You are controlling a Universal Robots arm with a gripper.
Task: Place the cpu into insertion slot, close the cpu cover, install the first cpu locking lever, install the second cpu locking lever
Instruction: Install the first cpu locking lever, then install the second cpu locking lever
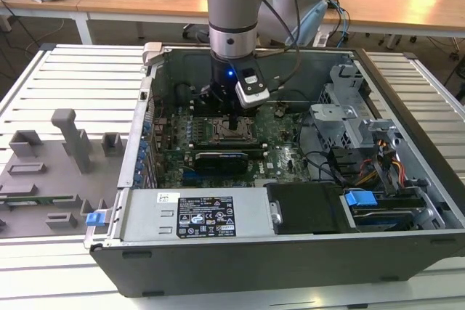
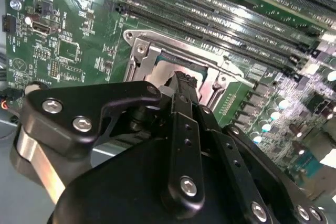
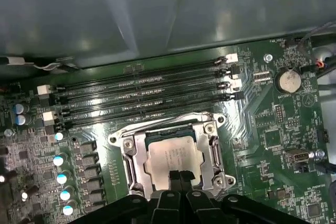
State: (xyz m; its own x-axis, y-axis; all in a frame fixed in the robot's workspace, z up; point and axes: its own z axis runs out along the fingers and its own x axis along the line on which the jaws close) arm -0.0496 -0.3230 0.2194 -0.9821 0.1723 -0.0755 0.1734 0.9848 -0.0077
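support: white slatted metal table (image 1: 73,70) | on it: open dark grey computer case (image 1: 290,252), grey plastic fixture tray (image 1: 43,179)

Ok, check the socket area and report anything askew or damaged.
Nothing stands out. The cpu lies flat and square in the insertion slot, framed evenly by the cpu cover. The claw is shut, its tips at the chip's edge. No bent metal or loose parts show on the motherboard.

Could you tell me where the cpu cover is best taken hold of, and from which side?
Probably the thin outer edge facing away from the memory slots, beside the tool. The cpu cover lies flat, framing the cpu, so it offers nothing to pinch from above; come in low from that side.
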